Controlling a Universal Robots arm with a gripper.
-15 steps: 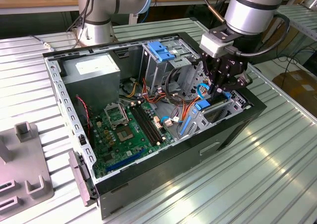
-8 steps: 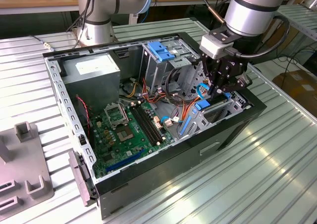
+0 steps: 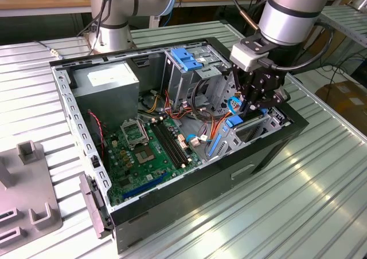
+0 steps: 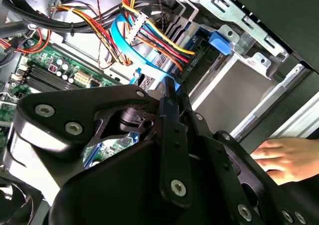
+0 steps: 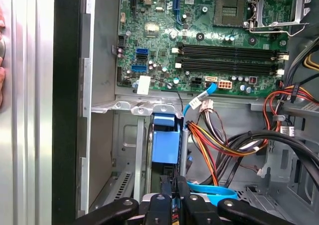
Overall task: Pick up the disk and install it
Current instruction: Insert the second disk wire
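Note:
The disk (image 5: 164,143) stands on edge in the drive bay at the corner of the open computer case (image 3: 269,150), on the exterior view's right. Its blue carrier frame faces the first wrist view, and the same blue frame (image 3: 234,121) sits just under the gripper in the exterior view. My gripper (image 5: 173,192) reaches down into the case (image 3: 250,109), its black fingers shut on the disk's narrow edge. A blue flat cable (image 4: 134,51) and a bundle of coloured wires (image 5: 219,145) run right beside the disk.
The green motherboard (image 3: 146,150) lies on the case floor. A grey power supply box (image 3: 109,81) sits at the back, and a metal cage with a blue latch (image 3: 186,58) beside it. A person's hand (image 4: 284,155) rests outside the case wall. A grey fixture (image 3: 28,196) lies on the table.

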